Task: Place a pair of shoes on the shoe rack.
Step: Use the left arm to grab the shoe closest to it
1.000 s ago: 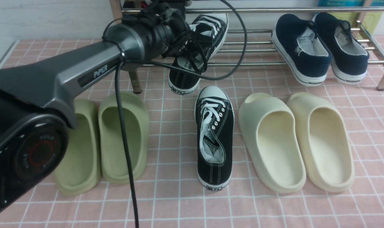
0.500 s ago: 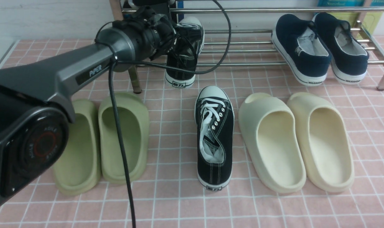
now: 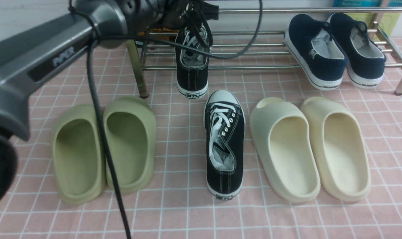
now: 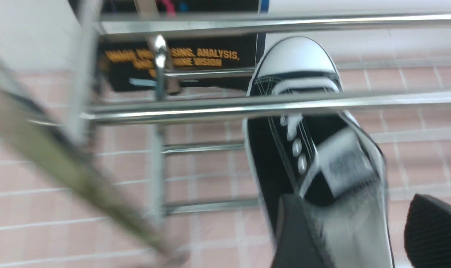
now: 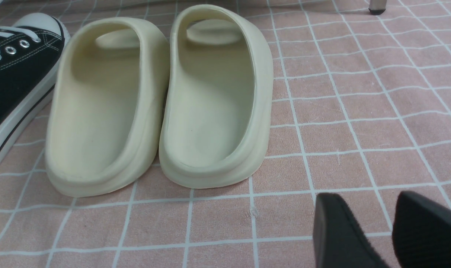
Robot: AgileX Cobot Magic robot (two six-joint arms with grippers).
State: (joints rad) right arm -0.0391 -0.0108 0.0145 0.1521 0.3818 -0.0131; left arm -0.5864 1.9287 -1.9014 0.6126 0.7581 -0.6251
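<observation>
The left tool [image 4: 359,230], its fingers spread wide, hovers over a black sneaker [image 3: 192,63] resting on the chrome shoe rack [image 3: 254,67] at upper center, while its mate, another black sneaker [image 3: 224,146], sits mid-frame. The right tool [image 5: 370,227] stands apart, fingers partly open and empty.

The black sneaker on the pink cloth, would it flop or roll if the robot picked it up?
The sneaker's canvas sides would probably bend a bit, since they look thin. Its thick white sole looks stiffer. It probably wouldn't roll, because it sits flat.
</observation>
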